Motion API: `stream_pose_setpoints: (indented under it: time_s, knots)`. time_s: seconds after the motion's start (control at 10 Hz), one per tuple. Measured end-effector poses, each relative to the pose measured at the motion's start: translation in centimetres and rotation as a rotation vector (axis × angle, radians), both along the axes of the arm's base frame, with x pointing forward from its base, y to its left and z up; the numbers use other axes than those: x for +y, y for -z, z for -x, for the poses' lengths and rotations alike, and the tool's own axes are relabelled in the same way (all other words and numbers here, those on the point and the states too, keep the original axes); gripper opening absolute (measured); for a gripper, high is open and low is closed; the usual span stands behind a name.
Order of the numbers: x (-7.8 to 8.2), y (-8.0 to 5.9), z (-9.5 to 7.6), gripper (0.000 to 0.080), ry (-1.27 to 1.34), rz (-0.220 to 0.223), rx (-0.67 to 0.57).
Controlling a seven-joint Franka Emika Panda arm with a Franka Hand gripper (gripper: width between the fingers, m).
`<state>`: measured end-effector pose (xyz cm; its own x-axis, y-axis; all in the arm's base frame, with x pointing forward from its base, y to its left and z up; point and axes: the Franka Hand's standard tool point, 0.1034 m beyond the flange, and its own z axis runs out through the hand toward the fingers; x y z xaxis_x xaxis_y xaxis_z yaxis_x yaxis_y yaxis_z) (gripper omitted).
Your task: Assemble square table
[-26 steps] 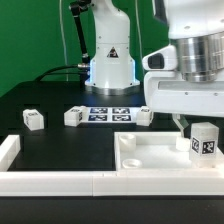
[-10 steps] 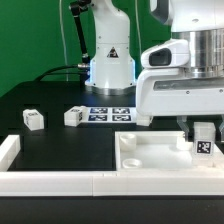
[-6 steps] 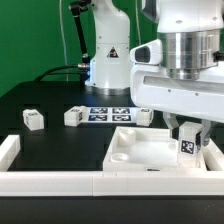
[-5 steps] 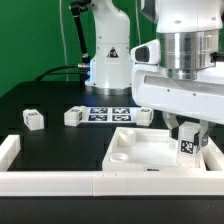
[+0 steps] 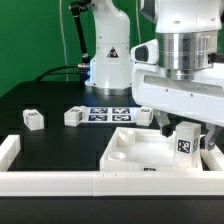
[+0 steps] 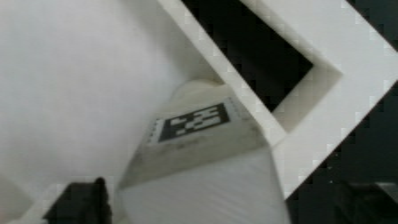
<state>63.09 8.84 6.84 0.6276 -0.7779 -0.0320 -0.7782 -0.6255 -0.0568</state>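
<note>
Fitting a leg looks like the step in hand, yeah? One leg (image 5: 186,144) stands upright on the tabletop (image 5: 140,152), near the slab's corner on the exterior view's right, and the jaws hang right over it with a finger on each side. (mo)

Agreed, that's my read too. The wrist view shows the same leg (image 6: 192,125) running down between the dark fingertips (image 6: 80,200), tag facing the camera. The pads aren't pressing on it, just sitting beside it, though. There's a clear gap beside the leg in the exterior view. (jan)

Where's the slab itself sitting? (mo)

It's on the bench, tucked into the corner of the long L-shaped rail (image 5: 60,181), its front edge right against it and skewed a bit rather than square to it. A spare leg (image 5: 33,119) and a second spare leg (image 5: 73,116) lie well apart from it, further back on the bench beside the marker board (image 5: 108,113). So I'd guess it's early in the job, with most legs not yet on. (jan)

So what does the next move need? (mo)

It doesn't have a grip, so I'd say close up first, then keep the leg dead vertical over the socket and seat it without dragging the slab around. After that it needs to let go cleanly and head off for a spare. (jan)
</note>
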Motion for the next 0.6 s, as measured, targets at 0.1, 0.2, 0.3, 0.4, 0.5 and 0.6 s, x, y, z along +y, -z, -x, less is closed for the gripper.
stream_pose_setpoints:
  time_s: [0.1, 0.2, 0.3, 0.4, 0.5, 0.6]
  knots:
    - [0.00, 0.00, 0.00, 0.0640, 0.000, 0.000, 0.000]
    - [0.00, 0.00, 0.00, 0.0648, -0.001, 0.000, 0.000]
    - [0.00, 0.00, 0.00, 0.0648, -0.001, 0.000, 0.000]
    - [0.01, 0.00, 0.00, 0.0649, -0.001, 0.000, 0.000]
    - [0.01, 0.00, 0.00, 0.0649, -0.001, 0.000, 0.000]
    - [0.01, 0.00, 0.00, 0.0649, -0.002, 0.000, 0.000]
